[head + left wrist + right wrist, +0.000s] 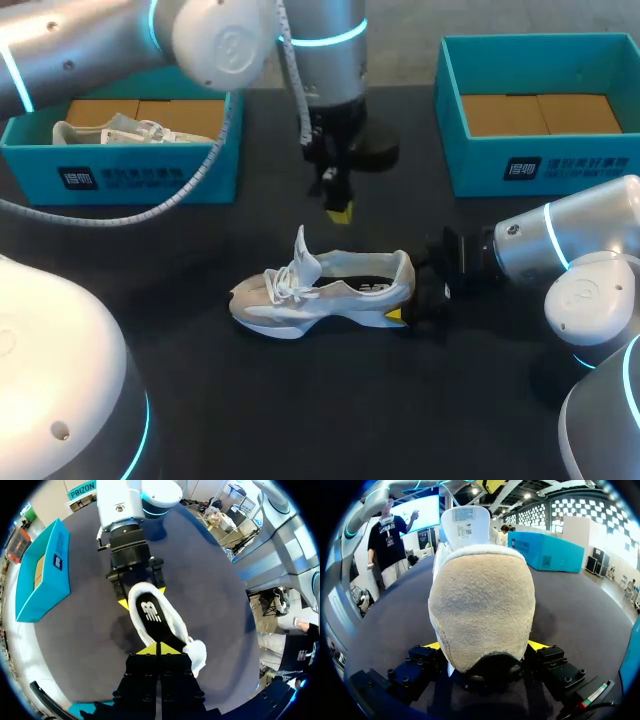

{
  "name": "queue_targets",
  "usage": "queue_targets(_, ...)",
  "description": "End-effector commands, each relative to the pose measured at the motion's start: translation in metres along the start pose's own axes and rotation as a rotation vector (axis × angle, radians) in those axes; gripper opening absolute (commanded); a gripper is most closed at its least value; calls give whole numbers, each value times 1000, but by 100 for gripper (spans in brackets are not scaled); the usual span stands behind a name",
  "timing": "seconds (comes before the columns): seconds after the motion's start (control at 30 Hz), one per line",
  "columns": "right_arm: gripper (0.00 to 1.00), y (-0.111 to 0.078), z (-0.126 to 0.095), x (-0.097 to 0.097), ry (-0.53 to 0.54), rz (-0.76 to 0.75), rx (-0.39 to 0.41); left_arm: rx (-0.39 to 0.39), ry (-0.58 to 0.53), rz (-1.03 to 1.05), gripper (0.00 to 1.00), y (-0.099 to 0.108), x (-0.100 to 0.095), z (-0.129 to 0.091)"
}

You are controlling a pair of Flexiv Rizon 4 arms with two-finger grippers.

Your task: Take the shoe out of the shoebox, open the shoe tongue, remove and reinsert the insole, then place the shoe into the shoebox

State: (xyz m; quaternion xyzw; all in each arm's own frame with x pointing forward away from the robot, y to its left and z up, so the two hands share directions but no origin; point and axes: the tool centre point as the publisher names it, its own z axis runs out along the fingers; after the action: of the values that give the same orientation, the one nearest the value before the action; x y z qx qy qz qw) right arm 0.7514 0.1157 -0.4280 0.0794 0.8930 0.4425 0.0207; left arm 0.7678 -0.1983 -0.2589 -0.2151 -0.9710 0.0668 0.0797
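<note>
Two shoeboxes: teal, at the table's point(300, 410) far edge; the left shoebox point(140, 180) is near the left corner and the right shoebox point(540, 165) near the right.
Left shoebox contents: one white spare shoe point(110, 130).
Right shoebox contents: we see its brown cardboard floor.
Shoes: two in all; the shoe point(320, 292) stands on its sole mid-table, tongue point(303, 250) raised, dark insole point(151, 612) inside.
Our right gripper point(486, 650): fingers pinch the shoe's heel from both sides.
Our left gripper point(340, 212): above the shoe, apart from it, fingers pressed together.

My left gripper point(340, 208) hangs pointing straight down, fingertips pressed together. My right gripper point(486, 647), low and level, clamps both sides of the shoe point(320, 292) at its heel.
</note>
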Motion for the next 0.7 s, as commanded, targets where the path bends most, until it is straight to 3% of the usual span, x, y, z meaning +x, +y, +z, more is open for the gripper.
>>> queue_targets(0.03, 0, -1, 5, 2, -2, 0, 3, 3, 33, 7, 0, -15, -12, 19)
queue_targets(0.3, 0, -1, 5, 2, -2, 0, 3, 37, 84, 1, 0, -25, -3, 51)
queue_targets(0.7, 0, -1, 5, 2, -2, 0, 3, 39, 155, -28, 0, -19, 5, 96)
